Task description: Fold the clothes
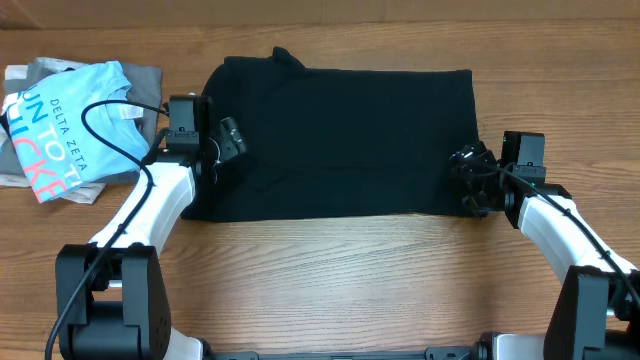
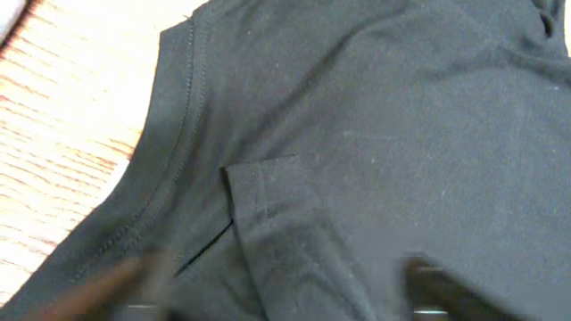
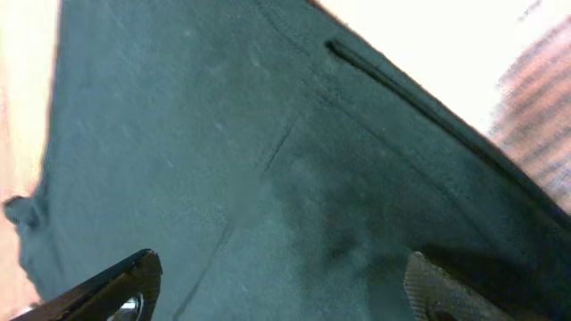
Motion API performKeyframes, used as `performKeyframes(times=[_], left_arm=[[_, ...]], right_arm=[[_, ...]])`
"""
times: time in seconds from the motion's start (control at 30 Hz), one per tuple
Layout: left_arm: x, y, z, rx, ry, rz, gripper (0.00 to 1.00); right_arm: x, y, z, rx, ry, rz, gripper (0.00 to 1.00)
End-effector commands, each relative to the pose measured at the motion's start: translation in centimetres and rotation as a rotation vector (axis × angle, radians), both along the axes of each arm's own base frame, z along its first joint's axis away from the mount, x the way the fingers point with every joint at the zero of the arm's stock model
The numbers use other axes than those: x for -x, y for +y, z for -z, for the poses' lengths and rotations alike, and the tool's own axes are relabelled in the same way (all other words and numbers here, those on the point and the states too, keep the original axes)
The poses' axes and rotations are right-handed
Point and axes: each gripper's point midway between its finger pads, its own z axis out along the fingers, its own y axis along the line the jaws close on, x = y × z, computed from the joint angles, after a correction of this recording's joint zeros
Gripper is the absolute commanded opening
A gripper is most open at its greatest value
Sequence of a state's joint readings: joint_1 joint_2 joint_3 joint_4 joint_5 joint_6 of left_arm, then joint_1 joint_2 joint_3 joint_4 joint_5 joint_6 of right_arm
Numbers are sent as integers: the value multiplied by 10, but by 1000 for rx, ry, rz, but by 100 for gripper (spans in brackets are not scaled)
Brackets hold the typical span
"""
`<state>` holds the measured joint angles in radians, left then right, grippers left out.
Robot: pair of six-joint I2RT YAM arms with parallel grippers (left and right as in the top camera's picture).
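Note:
The black T-shirt (image 1: 340, 140) lies flat on the wooden table, folded into a wide rectangle. My left gripper (image 1: 228, 138) is over the shirt's left edge, open, its fingers spread above a folded sleeve hem (image 2: 259, 214). My right gripper (image 1: 470, 178) is over the shirt's lower right corner, open, with black fabric (image 3: 268, 178) between its spread fingers and nothing held. The neck tag is hidden.
A light-blue "DELTA ZETA" T-shirt (image 1: 70, 125) lies on a grey folded shirt (image 1: 145, 80) at the far left, close to my left arm. Bare wooden table (image 1: 330, 270) runs along the front, between the two arm bases.

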<state>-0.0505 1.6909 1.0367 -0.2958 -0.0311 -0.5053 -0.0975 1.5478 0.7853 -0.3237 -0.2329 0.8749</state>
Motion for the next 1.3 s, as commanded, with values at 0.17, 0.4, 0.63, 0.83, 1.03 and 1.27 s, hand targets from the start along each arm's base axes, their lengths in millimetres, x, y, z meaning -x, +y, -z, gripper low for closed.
performKeyframes(times=[0.17, 0.4, 0.63, 0.83, 1.03, 1.27], left_arm=[[-9, 3, -48, -78, 28, 70, 100], [48, 7, -48, -8, 302, -62, 100], [110, -8, -16, 127, 563, -15, 93], [122, -15, 19, 157, 584, 0, 47], [130, -25, 45, 212, 644, 30, 4], [132, -25, 74, 211, 716, 30, 4]], right_arm=[[-23, -8, -70, 143, -17, -188, 96], [-22, 35, -103, 41, -63, -375, 96], [20, 19, -59, 98, 178, -337, 38], [25, 8, -29, 91, 224, -254, 7], [20, 8, -4, 85, 260, -258, 4], [22, 8, 29, 69, 334, -262, 4]])
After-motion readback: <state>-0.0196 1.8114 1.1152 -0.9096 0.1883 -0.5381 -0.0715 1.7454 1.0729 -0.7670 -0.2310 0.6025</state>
